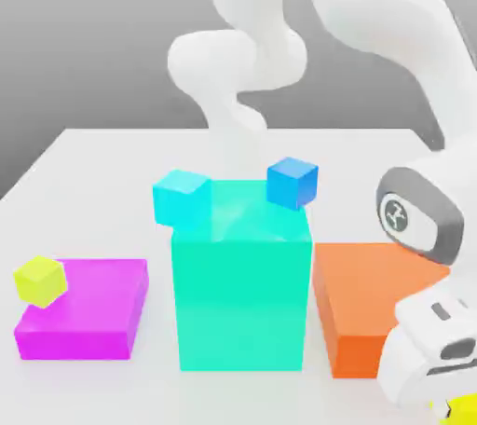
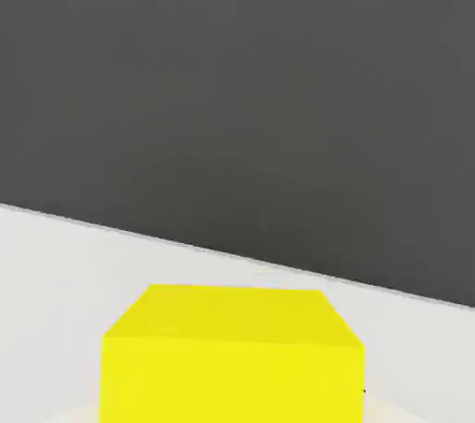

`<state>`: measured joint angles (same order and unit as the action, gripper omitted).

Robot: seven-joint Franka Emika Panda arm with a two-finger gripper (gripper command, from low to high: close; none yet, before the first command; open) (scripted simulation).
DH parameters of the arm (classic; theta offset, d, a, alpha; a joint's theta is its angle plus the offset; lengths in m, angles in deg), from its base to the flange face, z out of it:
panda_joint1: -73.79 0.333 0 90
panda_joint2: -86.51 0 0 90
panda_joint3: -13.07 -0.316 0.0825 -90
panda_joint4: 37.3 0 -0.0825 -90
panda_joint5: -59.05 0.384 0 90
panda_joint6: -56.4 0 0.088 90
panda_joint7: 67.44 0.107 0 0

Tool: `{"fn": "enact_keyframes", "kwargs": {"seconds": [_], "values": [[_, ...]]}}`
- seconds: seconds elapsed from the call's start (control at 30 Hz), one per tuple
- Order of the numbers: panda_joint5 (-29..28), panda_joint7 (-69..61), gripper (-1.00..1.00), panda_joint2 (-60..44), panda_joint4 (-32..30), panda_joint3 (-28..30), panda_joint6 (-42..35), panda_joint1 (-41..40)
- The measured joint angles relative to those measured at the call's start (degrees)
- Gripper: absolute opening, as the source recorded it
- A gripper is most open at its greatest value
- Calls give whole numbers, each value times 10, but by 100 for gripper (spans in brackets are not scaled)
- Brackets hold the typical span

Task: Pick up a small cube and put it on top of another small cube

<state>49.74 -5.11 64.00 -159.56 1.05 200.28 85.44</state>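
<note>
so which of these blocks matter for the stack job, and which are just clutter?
In the job:
- warm-yellow small cube, close under the hand camera
- stacking target: one of the other small cubes, can't tell which

Other things:
- lime small cube
- cyan small cube
- blue small cube
- magenta block
- teal block
- orange block

Exterior wide on table; hand close on small cube

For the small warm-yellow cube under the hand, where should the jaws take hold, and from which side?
Probably from above, across two opposite vertical faces of the small warm-yellow cube. It is already between the jaws, a finger against each of two opposite sides, and its faces are flat and parallel.
</note>
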Motion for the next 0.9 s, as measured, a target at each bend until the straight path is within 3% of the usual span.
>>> {"fn": "enact_keyframes", "kwargs": {"seconds": [0.33,0.9], "values": [[44,-81,-100,209,-96,4,-109,-32],[111,-216,-100,563,-260,64,-294,-31]]}}
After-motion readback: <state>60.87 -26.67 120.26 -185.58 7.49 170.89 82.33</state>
